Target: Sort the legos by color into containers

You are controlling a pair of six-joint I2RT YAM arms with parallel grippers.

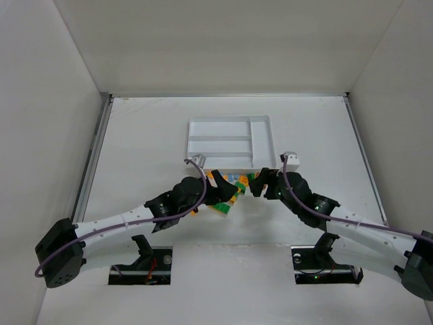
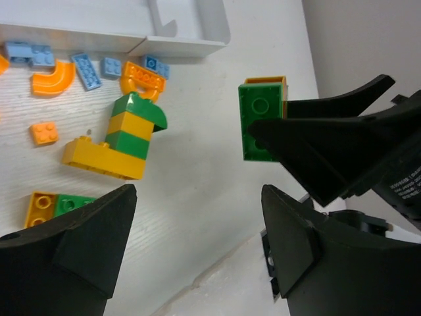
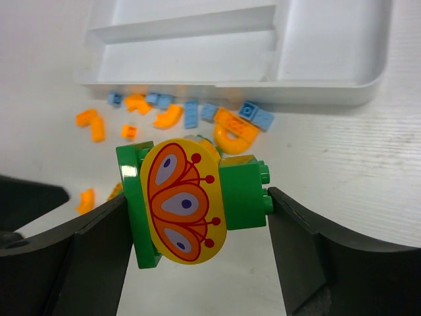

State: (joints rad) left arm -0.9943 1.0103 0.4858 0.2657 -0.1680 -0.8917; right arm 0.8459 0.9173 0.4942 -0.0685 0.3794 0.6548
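Legos point(image 2: 125, 135) lie just beside tray point(image 3: 263, 92); right gripper point(image 3: 197, 210) clamps green block point(image 3: 240, 191) bearing yellow wing plate point(image 3: 184, 201), left gripper point(image 2: 197, 210) gapes empty; best split colours before dropping.

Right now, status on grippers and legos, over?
Left gripper open, empty. Right gripper clamping green brick. Tray empty; loose legos along its near wall.

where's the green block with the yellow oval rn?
Centre of the right wrist view: green block held in the right gripper, just in front of the white tray.
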